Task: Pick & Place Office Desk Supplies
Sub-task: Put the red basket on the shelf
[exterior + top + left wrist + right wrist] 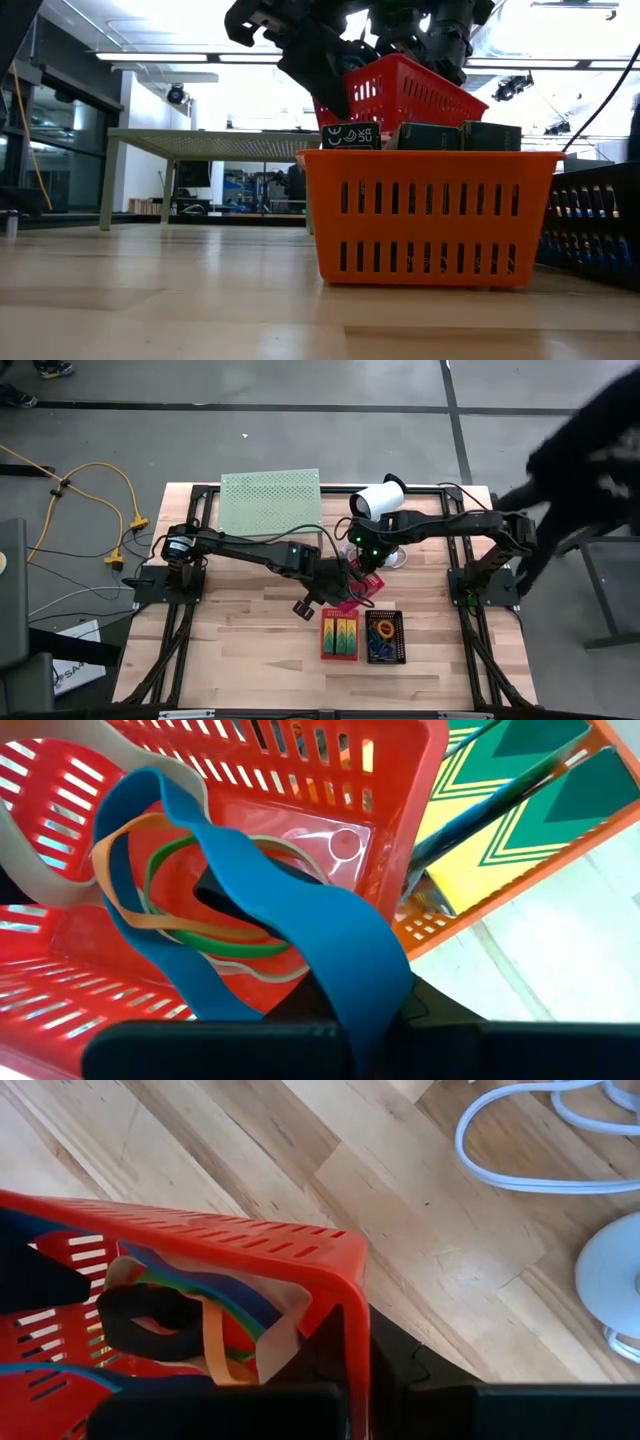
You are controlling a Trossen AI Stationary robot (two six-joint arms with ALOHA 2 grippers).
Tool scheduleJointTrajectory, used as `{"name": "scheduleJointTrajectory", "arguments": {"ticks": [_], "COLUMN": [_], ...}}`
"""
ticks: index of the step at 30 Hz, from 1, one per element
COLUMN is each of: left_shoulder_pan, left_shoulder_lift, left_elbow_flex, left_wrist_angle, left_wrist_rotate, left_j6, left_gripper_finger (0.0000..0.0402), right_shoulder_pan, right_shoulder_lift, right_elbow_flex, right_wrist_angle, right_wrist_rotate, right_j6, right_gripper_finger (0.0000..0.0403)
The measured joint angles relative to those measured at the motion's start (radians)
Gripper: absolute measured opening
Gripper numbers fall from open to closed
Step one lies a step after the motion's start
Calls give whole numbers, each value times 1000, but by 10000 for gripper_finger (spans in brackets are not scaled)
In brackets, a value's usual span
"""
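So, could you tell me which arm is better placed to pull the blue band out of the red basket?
The left. Its tool is shut on the blue band inside the red basket. The right tool is clamped on that basket's rim, holding it tilted.

The tabletop [240,650] is pale wood planking in lighter and darker strips. A red slotted basket [300,780] holds a broad blue band [300,920], a thin green loop [215,942], an orange-brown band [130,915] and a pale grey strap [50,885]. Beside it, an orange basket [435,215] carries dark green packs [520,810] patterned with yellow and green zigzags. Near the tabletop's front edge sits a black mesh basket [385,637]. At the back edge stand a pale-green perforated stand [270,502] and a white cylinder [378,500].
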Motion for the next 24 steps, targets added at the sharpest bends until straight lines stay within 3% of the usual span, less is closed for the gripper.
{"name": "scheduleJointTrajectory", "arguments": {"ticks": [18,24], "left_shoulder_pan": [0,1], "left_shoulder_lift": [0,1], "left_elbow_flex": [0,0], "left_wrist_angle": [-14,-23], "left_wrist_rotate": [-2,-9], "left_j6": [6,-5], "left_gripper_finger": [1,1], "right_shoulder_pan": [14,15], "right_shoulder_lift": [0,0], "right_elbow_flex": [1,2], "right_wrist_angle": [5,8], "right_wrist_rotate": [18,76], "right_j6": [14,15], "right_gripper_finger": [3,3]}}
